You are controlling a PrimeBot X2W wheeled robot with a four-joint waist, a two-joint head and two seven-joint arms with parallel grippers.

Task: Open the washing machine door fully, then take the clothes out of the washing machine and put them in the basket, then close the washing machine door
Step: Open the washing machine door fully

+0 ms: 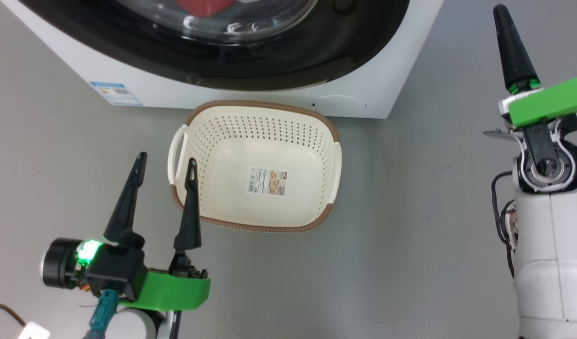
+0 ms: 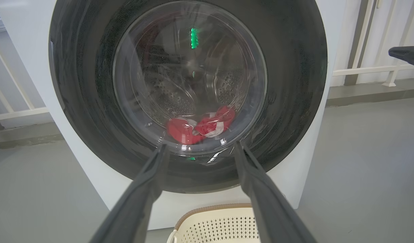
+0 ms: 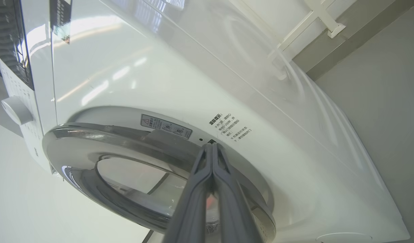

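1/3 open washing machine door [image 2: 294, 84] | left claw [image 1: 167, 159] spread, right claw [image 3: 212, 150] pressed together beside door | next: hook rim, pull

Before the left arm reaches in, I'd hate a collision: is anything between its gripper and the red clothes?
Yes. The washing machine door covers the opening, and its clear glass bowl stands between the open left gripper and the clothes lying low behind it.

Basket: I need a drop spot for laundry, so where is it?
Head view, centre: the basket stands on the floor just before the washing machine, right of the left gripper.
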